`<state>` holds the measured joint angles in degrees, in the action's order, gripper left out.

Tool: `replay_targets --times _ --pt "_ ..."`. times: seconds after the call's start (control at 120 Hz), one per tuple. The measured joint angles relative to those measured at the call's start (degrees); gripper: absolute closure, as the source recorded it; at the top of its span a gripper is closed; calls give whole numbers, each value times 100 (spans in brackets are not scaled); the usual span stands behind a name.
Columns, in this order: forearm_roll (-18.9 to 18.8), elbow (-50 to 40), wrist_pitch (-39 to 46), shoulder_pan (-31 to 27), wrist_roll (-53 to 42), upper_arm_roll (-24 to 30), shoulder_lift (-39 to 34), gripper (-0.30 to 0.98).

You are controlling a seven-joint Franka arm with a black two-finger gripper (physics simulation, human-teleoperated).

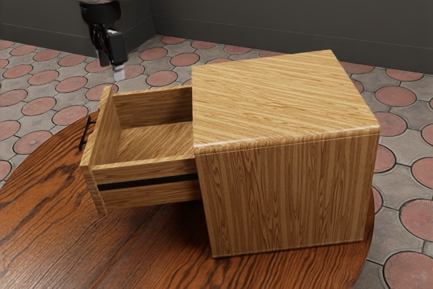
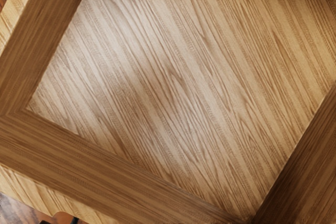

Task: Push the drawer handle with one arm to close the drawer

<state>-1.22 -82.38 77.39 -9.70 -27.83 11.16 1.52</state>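
1. Pincer pointing down, I hang higher than the drawer, apart from its wood, near the end of the front panel that lies toward the exterior view's top. Whether I am spread wide or drawn narrow, I cannot tell.
2. The drawer stands well out of its cabinet, toward the exterior view's left. Its inner end meets the cabinet's opening, and the front panel is well apart from the cabinet.
3. On the outer face of the front panel sits the black handle, a slim bar near the worktop's curved edge at the exterior view's left. I am apart from it. In the wrist view, dark bits of it show just beside the front panel's outer side.
4. From my hand I look down into the drawer: a pale bottom board with streaked grain, and darker inner walls meeting at corners around it.
5. A black strip runs along the drawer's outer side.
6. The cabinet rests on the round, reddish-brown worktop, with one lower corner near the curved edge at the exterior view's right.
7. Beyond lie a floor of red and grey tiles and a dark grey wall.
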Motion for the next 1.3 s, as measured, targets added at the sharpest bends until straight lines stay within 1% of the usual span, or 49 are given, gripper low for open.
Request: replay_targets --times 0.15,0.208,0.258,0.283,0.308,0.35,0.4,0.467,0.542,0.617,0.658,0.717,0.817,0.933,1.125,1.3 --pt "-4 13 -31 -11 -374 10 0 0" --pt "-21 526 -43 -58 -694 47 -54 0" --pt "-38 756 -61 -448 -1059 352 -440 0" --pt "-57 809 -69 -539 -1233 449 -604 0" --pt "-63 833 -91 -463 -1408 509 -710 0" --pt "-66 811 -153 -99 -1681 538 -763 0" --pt "-47 571 -274 158 -1931 467 -699 1" --pt "-34 229 -422 78 -2275 425 -632 9" --pt "-24 -798 -356 -279 -2706 251 -1433 19" --pt "-17 -2204 30 -401 -3104 -39 -2133 31" --pt "-16 -2683 259 -421 -3305 -171 -2327 38" --pt "-17 -3026 532 -436 -3564 -281 -2445 49" --pt "-17 -3461 991 -500 -3954 -527 -2495 62" --pt "-66 -3711 1561 -731 -4334 -633 -2342 70" --pt "-142 -3700 2190 -859 -4804 -673 -1789 76" --pt "-168 -3692 2428 -856 -5008 -656 -1590 78"
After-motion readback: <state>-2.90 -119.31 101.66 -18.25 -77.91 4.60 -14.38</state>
